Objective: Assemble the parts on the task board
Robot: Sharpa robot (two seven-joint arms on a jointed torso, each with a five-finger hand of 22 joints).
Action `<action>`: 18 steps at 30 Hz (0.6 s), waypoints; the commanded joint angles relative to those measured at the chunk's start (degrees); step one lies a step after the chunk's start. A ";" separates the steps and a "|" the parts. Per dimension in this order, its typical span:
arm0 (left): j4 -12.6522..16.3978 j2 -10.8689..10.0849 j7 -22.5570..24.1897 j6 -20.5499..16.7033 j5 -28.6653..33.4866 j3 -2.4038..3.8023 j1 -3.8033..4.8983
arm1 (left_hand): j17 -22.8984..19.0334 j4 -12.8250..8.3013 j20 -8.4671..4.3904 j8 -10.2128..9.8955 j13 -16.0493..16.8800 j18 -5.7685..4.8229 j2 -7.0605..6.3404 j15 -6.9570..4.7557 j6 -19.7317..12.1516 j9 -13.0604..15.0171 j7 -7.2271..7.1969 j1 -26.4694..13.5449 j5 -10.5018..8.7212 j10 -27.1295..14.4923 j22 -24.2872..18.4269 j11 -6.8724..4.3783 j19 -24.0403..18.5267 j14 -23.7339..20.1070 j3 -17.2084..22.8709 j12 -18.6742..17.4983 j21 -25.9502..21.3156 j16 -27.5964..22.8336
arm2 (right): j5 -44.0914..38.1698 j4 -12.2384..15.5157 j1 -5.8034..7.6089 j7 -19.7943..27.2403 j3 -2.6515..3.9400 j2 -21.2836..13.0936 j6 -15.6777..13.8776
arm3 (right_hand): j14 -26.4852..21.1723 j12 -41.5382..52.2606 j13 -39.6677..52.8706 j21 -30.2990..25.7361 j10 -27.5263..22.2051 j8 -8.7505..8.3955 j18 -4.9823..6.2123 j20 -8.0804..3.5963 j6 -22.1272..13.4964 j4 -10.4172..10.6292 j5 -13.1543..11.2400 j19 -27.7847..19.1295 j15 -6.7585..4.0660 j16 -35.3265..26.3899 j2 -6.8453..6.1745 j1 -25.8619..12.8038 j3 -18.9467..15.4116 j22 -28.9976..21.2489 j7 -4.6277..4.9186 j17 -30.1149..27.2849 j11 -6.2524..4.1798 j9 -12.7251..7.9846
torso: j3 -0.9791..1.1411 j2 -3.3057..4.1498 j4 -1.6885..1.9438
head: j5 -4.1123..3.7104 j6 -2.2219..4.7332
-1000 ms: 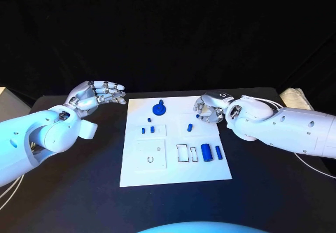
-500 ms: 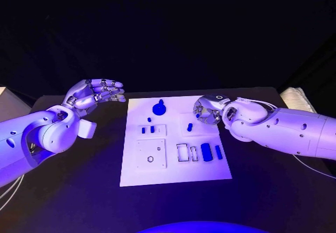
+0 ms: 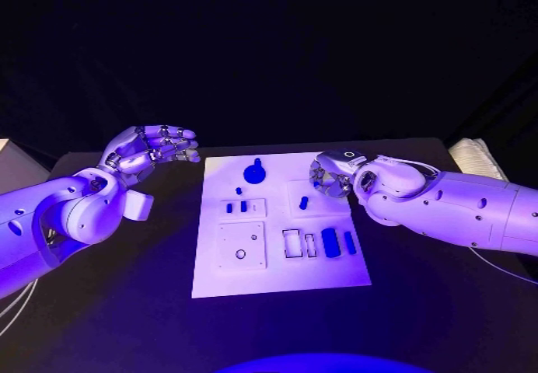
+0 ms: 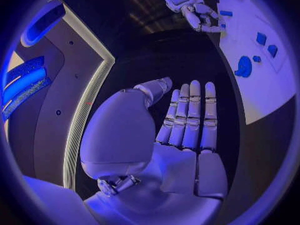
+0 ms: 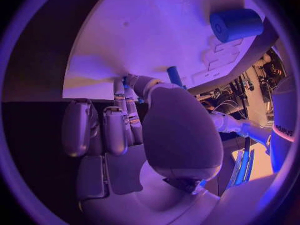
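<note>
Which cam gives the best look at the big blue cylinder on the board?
Right wrist view: the large blue cylinder looms large, lying on its side with its round end face visible. The head view shows it small, lying near the task board right edge, beside a slimmer blue piece. In the left wrist view I cannot pick it out.

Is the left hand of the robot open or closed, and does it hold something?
Open and empty: in the left wrist view the left hand shows straight fingers and a bare palm.
</note>
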 commanded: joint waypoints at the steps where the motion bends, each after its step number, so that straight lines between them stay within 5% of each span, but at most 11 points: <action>1: 0.06 0.01 0.53 0.00 0.45 0.05 0.00 | 0.11 -0.19 0.06 0.13 0.02 0.70 0.16 0.14 0.43 0.06 0.16 0.71 0.21 0.17 -0.11 0.21 0.57 0.50 -0.14 -0.40 -0.29 -0.36 | -0.97 0.14 -0.56 -1.55 -0.32 0.06 1.11 | 2.63 0.01 0.59 0.51 2.39 0.79 -0.72 -0.30 0.53 -1.01 0.45 0.47 -0.53 -0.19 1.60 0.47 0.50 6.13 -0.21 -0.14 -1.62 0.92 | -0.06 -0.08 0.02 | 0.02 -0.15; 18: -0.66 0.08 0.42 -0.39 0.45 0.05 0.00 | 0.36 -0.49 -0.02 -0.07 -0.01 0.67 0.15 0.18 0.30 -0.04 0.40 0.96 0.21 -0.29 -0.28 0.45 0.89 1.06 -0.26 -1.07 -0.50 -0.92 | -1.76 3.16 -0.69 -3.92 -0.10 -1.68 -6.59 | 2.64 -0.76 0.92 2.36 3.72 1.50 -1.09 -0.64 0.55 -2.80 -0.60 1.14 -0.78 -0.55 1.78 -0.22 2.04 7.24 -0.30 -0.92 -1.85 2.14 | -0.11 -0.17 -0.02 | -0.05 -0.13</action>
